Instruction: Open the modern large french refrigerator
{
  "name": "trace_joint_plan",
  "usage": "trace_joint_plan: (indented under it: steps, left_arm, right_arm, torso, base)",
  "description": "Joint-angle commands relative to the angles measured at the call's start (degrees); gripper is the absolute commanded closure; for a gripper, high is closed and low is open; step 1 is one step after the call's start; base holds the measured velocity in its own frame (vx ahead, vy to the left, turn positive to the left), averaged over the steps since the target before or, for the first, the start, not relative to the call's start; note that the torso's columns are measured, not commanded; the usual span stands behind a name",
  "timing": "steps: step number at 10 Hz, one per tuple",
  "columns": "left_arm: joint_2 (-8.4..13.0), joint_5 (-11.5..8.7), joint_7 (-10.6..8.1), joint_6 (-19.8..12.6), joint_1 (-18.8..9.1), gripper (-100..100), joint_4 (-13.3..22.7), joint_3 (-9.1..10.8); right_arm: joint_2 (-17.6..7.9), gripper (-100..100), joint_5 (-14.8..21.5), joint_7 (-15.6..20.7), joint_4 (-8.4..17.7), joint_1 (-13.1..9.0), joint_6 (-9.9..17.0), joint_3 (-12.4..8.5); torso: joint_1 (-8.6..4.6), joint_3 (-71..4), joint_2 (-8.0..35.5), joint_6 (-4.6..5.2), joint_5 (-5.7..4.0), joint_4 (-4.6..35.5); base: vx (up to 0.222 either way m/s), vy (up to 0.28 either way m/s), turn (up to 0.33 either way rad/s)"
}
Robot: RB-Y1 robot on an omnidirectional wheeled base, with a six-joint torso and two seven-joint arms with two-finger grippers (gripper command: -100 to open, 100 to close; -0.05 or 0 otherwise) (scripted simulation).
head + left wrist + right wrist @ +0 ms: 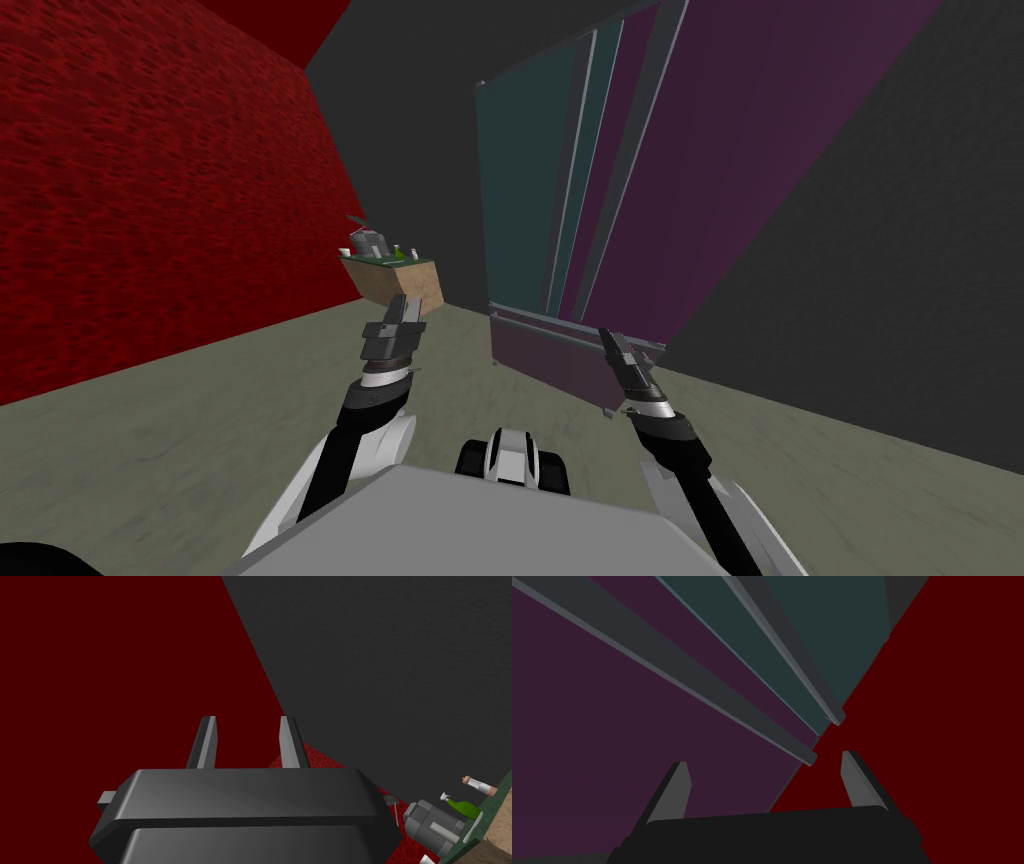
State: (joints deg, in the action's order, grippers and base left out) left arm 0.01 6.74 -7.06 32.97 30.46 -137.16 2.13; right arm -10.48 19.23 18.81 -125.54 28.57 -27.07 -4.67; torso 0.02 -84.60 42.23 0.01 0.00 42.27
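A deep red wall lies far out beyond the left gripper. That gripper hangs idle in mid-air, its two fingers parted with nothing between them. Just ahead of it and to its right stands a small tan counter carrying a grey appliance and a green bottle.

Further right stands the refrigerator, tall, with a teal door beside a purple door. Each door has a long grey handle, and the two handles run close together up the middle. A drawer lies below them.

The right gripper sits close in front of the refrigerator, just above the drawer, fingers spread wide and empty. In its wrist view, the upper ends of the teal door's handle and the purple door's handle stop far beyond its fingertips, not between them.

Likely risks:
- Because the handles lie so near each other, the fingers may straddle both, or catch the wrong one.
- Closing at a bar's very end may let it slip out.
- A low reach may take the drawer instead.
- The swinging door may strike the robot, which stands close.
- If the torso turns, the left gripper may knock the counter's items.
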Motion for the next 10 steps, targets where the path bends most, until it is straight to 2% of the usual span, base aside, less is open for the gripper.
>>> trace_joint_plan:
  steps: [1,3,5,6,10]
  left_arm:
    - [0.0,0.0,0.0,0.0,0.0,0,0.0,0.0]
    - [0.0,0.0,0.0,0.0,0.0,0,0.0,0.0]
    - [0.0,0.0,0.0,0.0,0.0,0,0.0,0.0]
    - [0.0,0.0,0.0,0.0,0.0,0,0.0,0.0]
    - [0.0,0.0,0.0,0.0,0.0,0,0.0,0.0]
  right_arm:
    - [-0.4,-100,3.8,1.9,1.4,-0.5,0.3,-0.9]
    - [-0.8,-100,7.5,4.2,3.2,-1.1,0.6,-2.0]
    - [-0.9,-100,10.5,5.4,4.1,-1.4,0.8,-2.6]
    - [-0.9,-100,10.8,5.4,4.1,-1.4,0.8,-2.6]
    - [-0.8,-100,17.8,9.1,7.1,-2.4,1.3,-4.4]
  torso:
    - [0.08,-0.1,-0.2,-0.01,0.03,0.0]
    - [-0.06,0.1,0.1,0.0,-0.01,0.0]
    - [-0.04,0.1,0.1,-0.02,0.0,0.0]
    - [-0.09,0.1,0.1,0.0,-0.02,0.0]
    - [0.04,-0.1,-0.1,-0.03,0.02,0.0]
  base:
    - [0.135,0.081,-0.031]
    - [0.134,0.099,-0.108]
    - [0.107,0.085,-0.055]
    - [0.074,0.06,-0.044]
    - [0.121,0.095,-0.086]
